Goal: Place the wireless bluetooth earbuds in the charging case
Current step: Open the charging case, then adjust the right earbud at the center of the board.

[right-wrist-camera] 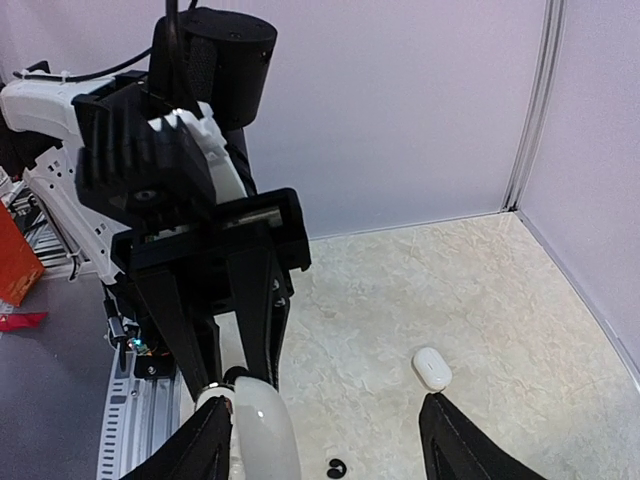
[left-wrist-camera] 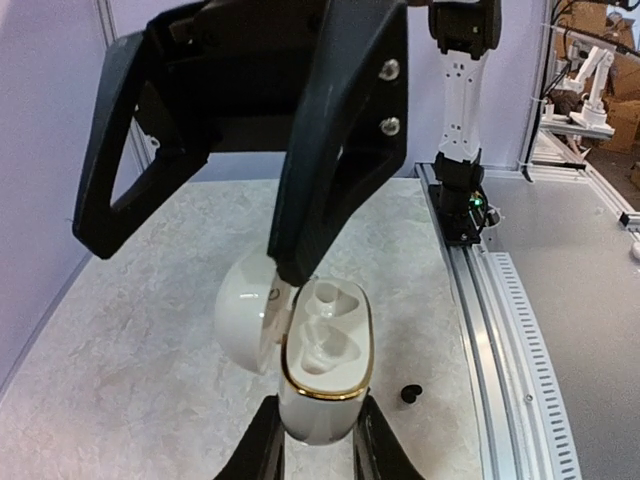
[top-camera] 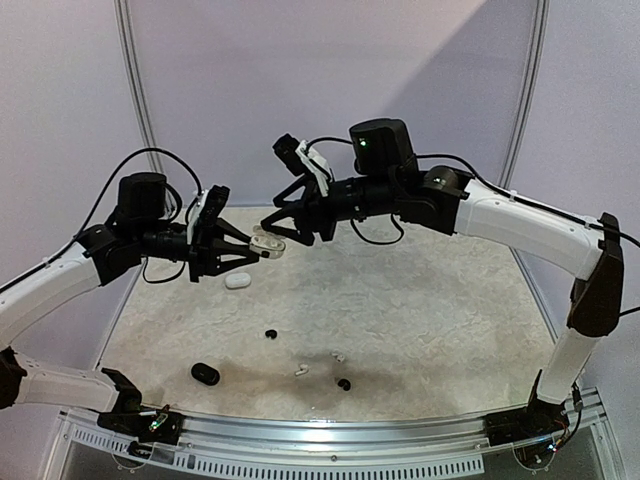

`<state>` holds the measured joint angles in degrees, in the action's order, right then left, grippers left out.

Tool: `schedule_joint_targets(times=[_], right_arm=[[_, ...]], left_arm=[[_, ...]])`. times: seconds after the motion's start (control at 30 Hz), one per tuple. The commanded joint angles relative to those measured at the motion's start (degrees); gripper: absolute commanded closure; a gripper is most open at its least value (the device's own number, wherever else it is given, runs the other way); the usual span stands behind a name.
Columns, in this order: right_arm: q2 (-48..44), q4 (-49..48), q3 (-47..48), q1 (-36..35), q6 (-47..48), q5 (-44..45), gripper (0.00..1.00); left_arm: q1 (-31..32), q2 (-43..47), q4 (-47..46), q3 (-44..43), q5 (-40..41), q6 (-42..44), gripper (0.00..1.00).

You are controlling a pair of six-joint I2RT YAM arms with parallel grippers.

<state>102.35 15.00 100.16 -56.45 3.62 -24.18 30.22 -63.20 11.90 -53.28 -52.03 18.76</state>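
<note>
My left gripper (top-camera: pixel 250 247) is shut on a white charging case (left-wrist-camera: pixel 325 350) with a gold rim, held above the table. Its lid (left-wrist-camera: pixel 245 310) stands open and both wells look empty. My right gripper (top-camera: pixel 285 230) is open right at the case, with one black finger (left-wrist-camera: pixel 330 140) touching the lid near the hinge. In the right wrist view the lid (right-wrist-camera: pixel 262 430) lies against the inner side of one finger, and the jaws (right-wrist-camera: pixel 330 450) stand wide apart. On the table lie two white earbuds (top-camera: pixel 302 370) (top-camera: pixel 338 356) and two black earbuds (top-camera: pixel 271 333) (top-camera: pixel 344 384).
A second white case (top-camera: pixel 238 281), closed, lies on the table below the grippers, also visible in the right wrist view (right-wrist-camera: pixel 432 368). A black case (top-camera: pixel 205 374) sits near the front left. A metal rail (top-camera: pixel 330 432) runs along the near edge.
</note>
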Motion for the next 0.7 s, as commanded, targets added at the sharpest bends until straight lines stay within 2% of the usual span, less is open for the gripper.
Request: schedule_joint_targets(times=[0.0,0.1,0.17,0.3,0.43,0.57,0.67], right_arm=[[1.3,-0.8,2.6,0.5,-1.6,-1.5,0.34],[1.3,-0.9,3.5,0.6,-2.6,-0.6,0.33],[0.6,-1.0,3.9,0.8,-4.7,3.4,0.33],[-2.2,1.8,3.4,2.4,-13.3,16.8,0.33],[-5.4,10.7,-0.3,3.0,-24.7,33.5,0.36],[-7.2,18.4,-6.5,2.9,-34.9,38.6,0.40],[-7.4,22.8,-11.2,2.9,-42.7,38.8,0.46]], left_arm=[[-0.2,-1.3,-4.1,1.6,-0.3,-6.5,1.00],[-0.3,-1.4,-7.1,2.8,1.0,-9.9,1.00],[-0.4,-1.2,-8.2,3.7,2.3,-11.2,1.00],[-0.5,-0.5,-10.0,5.4,5.4,-12.6,1.00],[-0.6,0.4,-13.1,7.4,8.9,-14.1,1.00],[-0.6,1.5,-15.1,9.5,11.1,-15.0,1.00],[-0.5,2.5,-16.6,11.1,12.5,-15.5,1.00]])
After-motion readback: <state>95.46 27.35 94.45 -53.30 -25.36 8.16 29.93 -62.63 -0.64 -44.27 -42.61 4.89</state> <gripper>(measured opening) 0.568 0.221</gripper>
